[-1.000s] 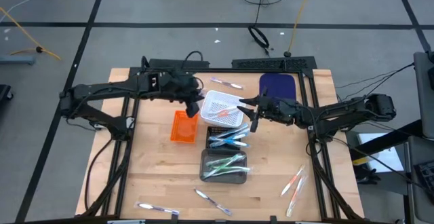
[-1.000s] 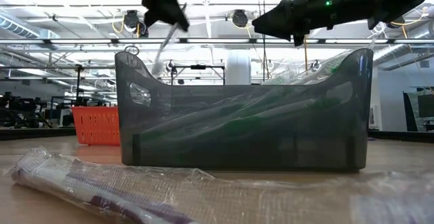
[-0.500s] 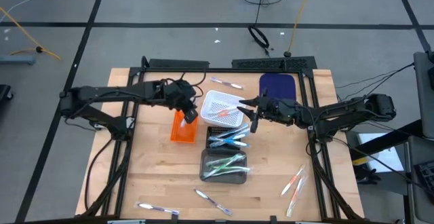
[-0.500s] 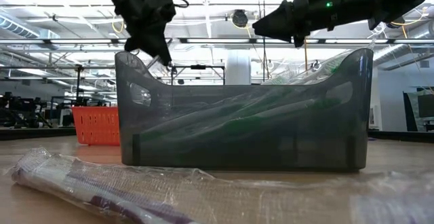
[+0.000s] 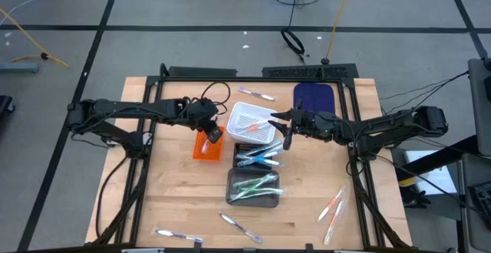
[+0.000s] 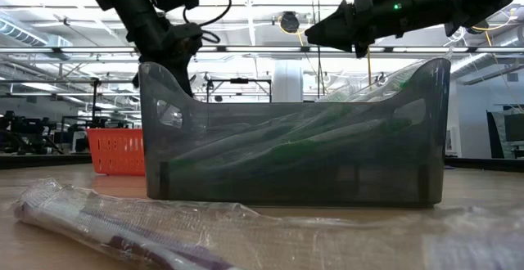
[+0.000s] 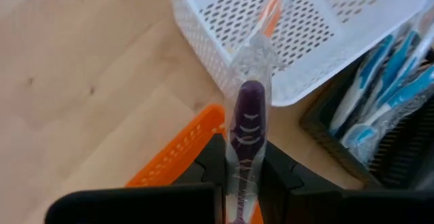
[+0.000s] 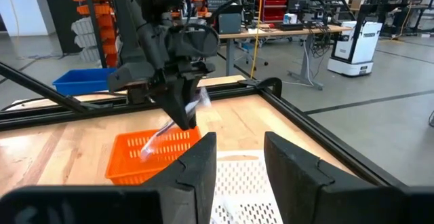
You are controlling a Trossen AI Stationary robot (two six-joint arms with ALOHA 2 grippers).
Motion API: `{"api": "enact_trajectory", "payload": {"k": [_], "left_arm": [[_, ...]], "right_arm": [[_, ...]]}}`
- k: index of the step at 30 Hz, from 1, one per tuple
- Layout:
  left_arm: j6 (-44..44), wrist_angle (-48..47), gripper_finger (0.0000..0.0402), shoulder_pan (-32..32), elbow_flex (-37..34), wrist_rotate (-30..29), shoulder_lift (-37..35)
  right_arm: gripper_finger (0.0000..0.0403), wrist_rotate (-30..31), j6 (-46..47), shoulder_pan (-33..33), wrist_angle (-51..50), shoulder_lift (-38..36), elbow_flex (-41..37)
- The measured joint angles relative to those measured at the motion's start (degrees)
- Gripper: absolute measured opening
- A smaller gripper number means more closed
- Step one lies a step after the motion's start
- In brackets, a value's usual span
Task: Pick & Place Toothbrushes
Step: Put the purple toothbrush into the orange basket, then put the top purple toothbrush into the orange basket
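A crinkled clear-wrapped toothbrush (image 6: pixel 123 225) lies nearest on the wooden bench (image 5: pixel 161 199), before a smoky translucent bin (image 6: pixel 295 131) of green-accented toothbrushes (image 5: pixel 255 182). Beyond sit a dark bin of blue ones (image 5: pixel 257 156), a white mesh basket (image 5: pixel 253 123) and an orange mesh basket (image 5: pixel 205 143). The left pincer (image 7: pixel 245 166) is clamped on a wrapped purple toothbrush (image 7: pixel 247 125) above the orange basket. The right pincer (image 8: pixel 237 159), fingers apart and empty, hovers over the white basket's edge.
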Motion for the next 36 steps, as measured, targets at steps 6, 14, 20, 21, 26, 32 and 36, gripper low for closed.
{"api": "enact_trajectory", "payload": {"k": [6,14,20,21,26,32,36], "left_arm": [[-3.1,0.0,0.0079,0.0,-1.5,0.4,0.0],[-3.6,0.1,0.0108,0.0,-1.5,-0.5,0.0],[1.3,2.3,0.0139,0.0,-1.5,-0.7,0.0],[2.2,3.0,0.0143,0.0,-1.5,-0.6,-0.2],[5.5,7.8,0.0155,0.0,-1.5,-0.7,-0.7],[8.1,10.9,0.0156,0.0,-1.5,-0.7,-0.8],[8.4,11.1,0.0157,0.0,-1.5,-0.7,-0.8]], "right_arm": [[0.0114,0.0,0.0,0.0,0.0,0.0,0.0],[0.0114,0.2,-1.0,0.0,-0.1,0.0,0.0],[0.0114,2.8,-0.8,-1.2,-1.0,0.0,0.0],[0.0114,2.5,0.1,-1.9,-1.4,0.0,0.0],[0.0114,-2.3,4.2,-8.3,-6.4,0.1,0.0],[0.0114,-7.7,2.9,-17.7,-20.9,1.0,5.9],[0.0114,-8.3,-0.2,-22.8,-27.5,4.0,9.9]]}}
